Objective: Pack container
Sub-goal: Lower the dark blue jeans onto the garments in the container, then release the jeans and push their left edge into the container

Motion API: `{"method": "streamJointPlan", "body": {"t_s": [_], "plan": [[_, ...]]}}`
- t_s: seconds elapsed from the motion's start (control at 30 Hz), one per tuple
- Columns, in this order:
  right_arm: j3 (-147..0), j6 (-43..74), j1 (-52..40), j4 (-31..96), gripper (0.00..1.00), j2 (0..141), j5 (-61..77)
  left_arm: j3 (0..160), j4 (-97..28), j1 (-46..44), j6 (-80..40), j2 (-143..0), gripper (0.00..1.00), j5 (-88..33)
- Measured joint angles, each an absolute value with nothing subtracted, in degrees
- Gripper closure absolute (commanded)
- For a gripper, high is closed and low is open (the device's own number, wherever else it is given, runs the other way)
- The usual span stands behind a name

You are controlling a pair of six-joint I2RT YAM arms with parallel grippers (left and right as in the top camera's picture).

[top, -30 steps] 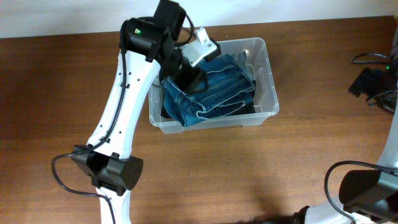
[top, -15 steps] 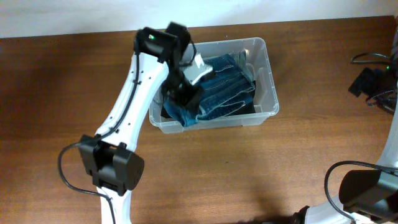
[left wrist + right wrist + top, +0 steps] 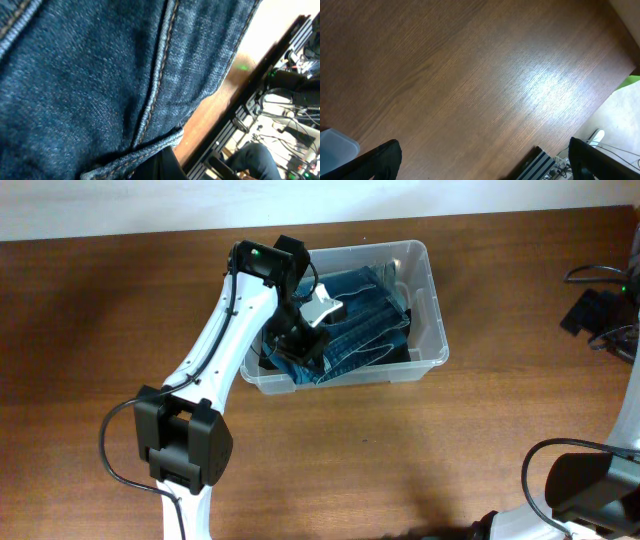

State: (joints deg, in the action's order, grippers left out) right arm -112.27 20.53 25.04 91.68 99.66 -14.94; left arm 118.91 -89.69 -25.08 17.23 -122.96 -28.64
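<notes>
The clear plastic container stands at the back middle of the table. Folded blue jeans lie in it on top of a dark cloth. My left gripper is down inside the container's front left part, pressed against the jeans. The left wrist view is filled with denim and its seam, and the fingers do not show clearly. My right gripper is open and empty above bare table, with a corner of the container at the lower left of its view.
My right gripper, with its cables, hovers over the table's right edge. The right arm's elbow shows at the front right. The table's edge and a rail show in the right wrist view.
My left gripper has moved down and towards the front left of the container, sinking onto the jeans. The right arm has not moved.
</notes>
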Motion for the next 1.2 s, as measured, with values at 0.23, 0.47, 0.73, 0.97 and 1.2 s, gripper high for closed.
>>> {"method": "streamJointPlan", "body": {"t_s": [0.23, 0.47, 0.73, 0.97, 1.2], "plan": [[-112.27, 20.53, 25.04, 91.68, 0.02, 99.66, -14.94, 118.91, -87.44, -25.10, 13.85, -122.69, 0.99, -27.05], [-112.27, 20.51, 25.04, 91.68, 0.02, 99.66, -14.96, 118.91, -86.65, -24.58, 13.13, -122.69, 0.99, -26.94], [-112.27, 20.51, 25.04, 91.68, 0.02, 99.66, -14.94, 119.00, -85.12, -23.92, 12.80, -122.69, 0.99, -26.59], [-112.27, 20.53, 25.04, 91.68, 0.02, 99.66, -14.94, 121.01, -85.52, -23.92, 12.75, -123.04, 0.99, -24.38], [-112.27, 20.51, 25.04, 91.68, 0.02, 99.66, -14.96, 125.16, -85.76, -23.66, 12.12, -124.14, 0.99, -20.91]]}}
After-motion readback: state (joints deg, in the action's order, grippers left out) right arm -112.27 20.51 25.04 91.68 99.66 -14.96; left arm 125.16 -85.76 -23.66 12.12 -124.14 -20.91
